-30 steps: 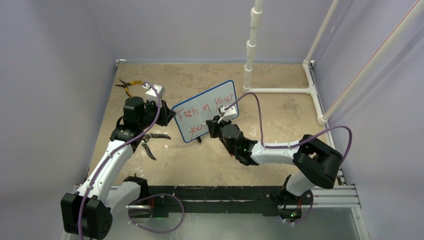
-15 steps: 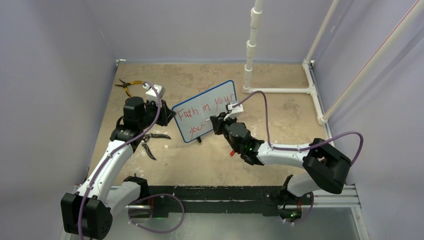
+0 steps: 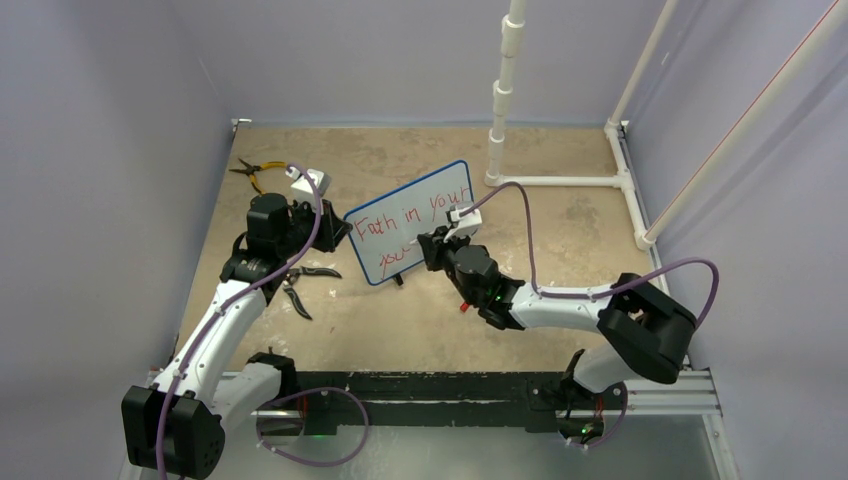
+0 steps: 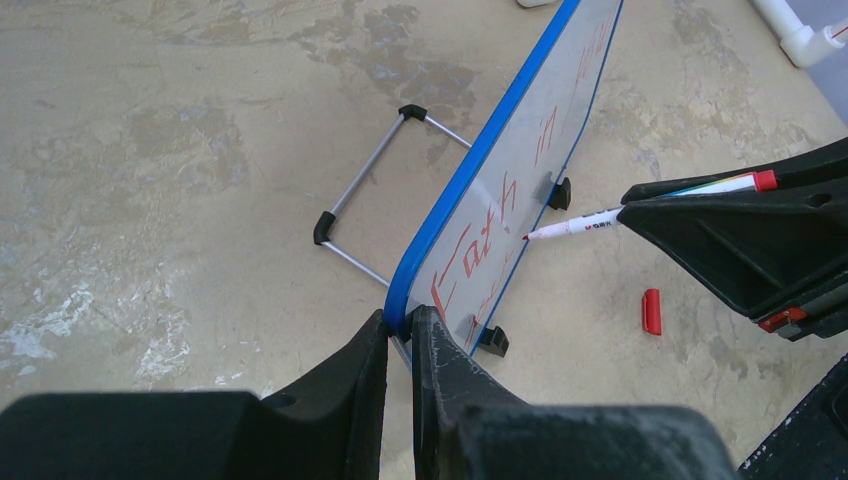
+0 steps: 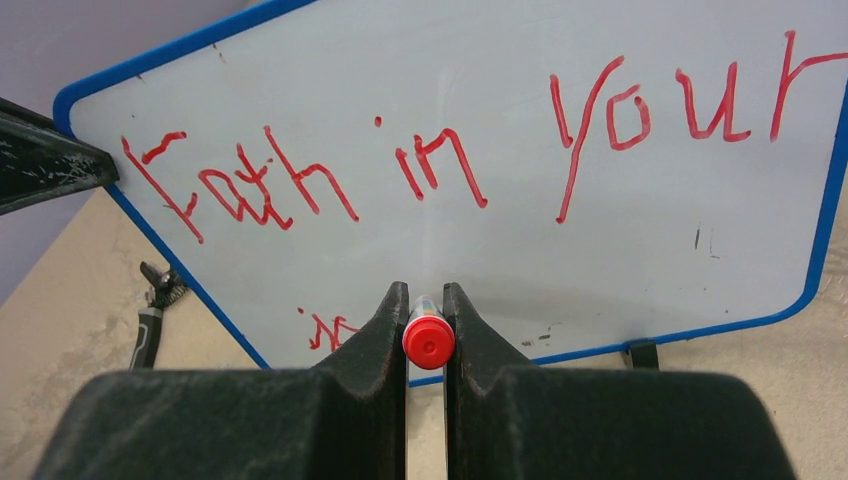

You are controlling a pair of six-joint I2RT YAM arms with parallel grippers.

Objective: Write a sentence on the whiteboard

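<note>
The whiteboard (image 3: pixel 425 200) stands tilted on the table, blue-framed, and also shows in the left wrist view (image 4: pixel 545 140) and the right wrist view (image 5: pixel 520 230). The sentence (image 5: pixel 420 170) is in red: "Fath in your" on top, a short scrawl (image 5: pixel 330 328) below. My left gripper (image 4: pixel 400 322) is shut on the board's left edge (image 3: pixel 340 232). My right gripper (image 5: pixel 427 298) is shut on a red-ended marker (image 5: pixel 428 340). The marker's tip (image 4: pixel 527 236) is at the board's lower face; the right gripper (image 3: pixel 432 246) is just in front.
The marker's red cap (image 4: pixel 651 311) lies on the table in front of the board. Black pliers (image 3: pixel 305 282) lie by the left arm, yellow-handled pliers (image 3: pixel 256 171) at the far left. A white pipe frame (image 3: pixel 560 182) stands behind. A wire stand (image 4: pixel 370 190) props the board.
My right wrist rose and shifted a little right along the board's lower line, then eased back left. The left arm and the board have not moved.
</note>
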